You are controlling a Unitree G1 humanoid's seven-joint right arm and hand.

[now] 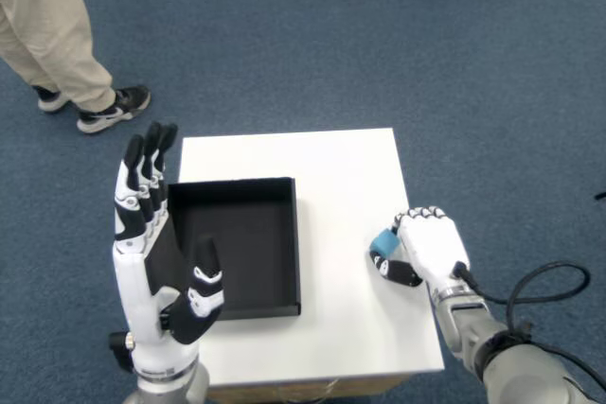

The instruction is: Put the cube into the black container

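Observation:
A small teal-blue cube (pixel 383 242) sits at the right side of the white table (pixel 331 177). My right hand (pixel 428 247) is pinching it between thumb and index fingertip, so its top and most of the cube show. The black container (pixel 237 245), a shallow square tray, lies on the left half of the table, about a hand's width left of the cube. The left hand (pixel 151 253) is raised with fingers spread over the tray's left edge.
A person's legs in beige trousers and black sneakers (pixel 112 109) stand on the blue carpet at the upper left. A black cable (pixel 549 290) loops beside my right forearm. The table's right edge lies close under my right hand.

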